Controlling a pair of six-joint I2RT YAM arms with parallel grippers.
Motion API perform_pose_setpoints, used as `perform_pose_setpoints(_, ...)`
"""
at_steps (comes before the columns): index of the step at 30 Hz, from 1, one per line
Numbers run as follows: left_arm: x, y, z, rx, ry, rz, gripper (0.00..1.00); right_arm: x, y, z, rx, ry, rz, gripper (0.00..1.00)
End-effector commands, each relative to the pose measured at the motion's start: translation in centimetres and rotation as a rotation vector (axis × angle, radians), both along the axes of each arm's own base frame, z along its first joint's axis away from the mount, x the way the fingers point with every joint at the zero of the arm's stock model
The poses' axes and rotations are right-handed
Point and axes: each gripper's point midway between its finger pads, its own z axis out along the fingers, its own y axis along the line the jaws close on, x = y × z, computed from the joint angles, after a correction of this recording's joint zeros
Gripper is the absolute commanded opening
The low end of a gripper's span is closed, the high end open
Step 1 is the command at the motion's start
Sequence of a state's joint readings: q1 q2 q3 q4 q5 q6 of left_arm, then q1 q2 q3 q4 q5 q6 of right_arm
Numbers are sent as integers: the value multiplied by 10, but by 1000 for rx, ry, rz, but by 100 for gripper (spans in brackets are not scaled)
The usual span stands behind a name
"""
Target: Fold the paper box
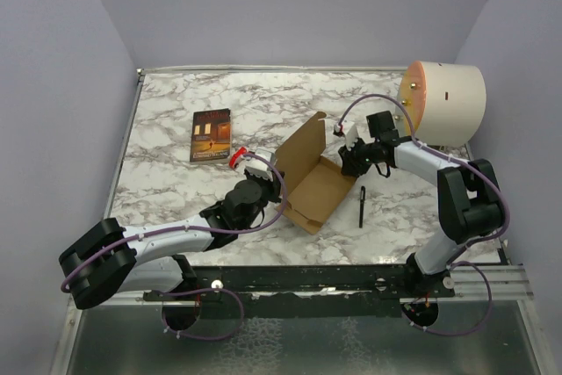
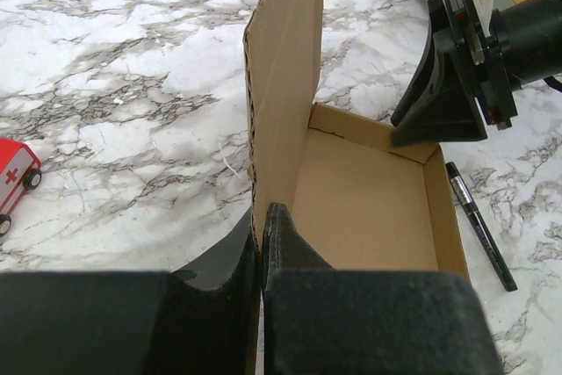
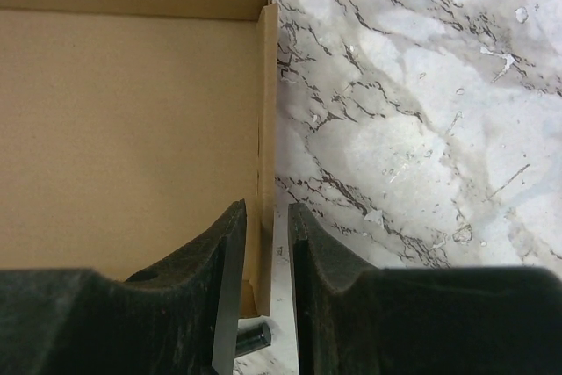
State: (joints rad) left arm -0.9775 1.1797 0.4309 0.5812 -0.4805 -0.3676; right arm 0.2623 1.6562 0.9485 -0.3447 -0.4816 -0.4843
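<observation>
- From above, the box (image 1: 320, 192) lies between our two claws. Its long axis runs on a slant from the left claw (image 1: 274, 201) at the near end to the right claw (image 1: 349, 160) at the far end. The lid (image 1: 299, 151) stands upright along the tray's left side.
- At the left wrist, the left claw (image 2: 262, 221) is pinched tight on the near edge of the lid (image 2: 285, 68), which rises straight ahead of it. The tray (image 2: 369, 208) opens to this claw's right, and the right claw (image 2: 443, 133) sits at the far wall.
- At the right wrist, the right claw (image 3: 266, 212) has its fingers a little apart. They straddle the end wall (image 3: 266, 111) without clamping it, with the tray floor on this claw's left.
- We judge that the lid must swing down to the right of the left claw, over the tray. The left arm already has hold of it, and the right claw would first need to clear the far wall.
</observation>
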Motion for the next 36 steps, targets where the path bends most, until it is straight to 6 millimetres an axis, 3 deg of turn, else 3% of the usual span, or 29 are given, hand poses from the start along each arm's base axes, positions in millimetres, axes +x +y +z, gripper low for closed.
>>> perform_pose_setpoints(1, 1, -2, 4, 11, -10, -1, 0, -4, 5, -8, 8, 19, 30, 26)
perform_pose_setpoints(3, 1, -3, 4, 13, -10, -3, 0, -3, 4, -12, -8, 18, 28, 24)
perform_pose_setpoints(8, 2, -5, 6, 10, -14, -8, 0, 0, 1, -16, -47, -3, 20, 3)
perform_pose_setpoints(10, 2, -5, 5, 14, -14, -7, 0, 3, -2, -15, -70, -21, 5, 1)
perform_pose_setpoints(16, 3, -7, 7, 34, -30, -21, 0, -3, 5, -7, -28, -8, 36, 4)
perform_pose_setpoints(18, 3, -7, 8, 43, -42, -30, 0, -8, 12, 1, 15, 4, 65, 21)
perform_pose_setpoints(21, 4, -5, 10, 64, -66, -35, 0, -10, 14, 18, 77, -4, 80, 34)
perform_pose_setpoints(30, 7, 6, 34, 122, -209, -98, 0, -9, -3, 92, 313, -100, 101, 40)
perform_pose_setpoints(36, 11, 16, 64, 104, -332, -224, 0, -34, 19, 162, 513, -263, 342, 46)
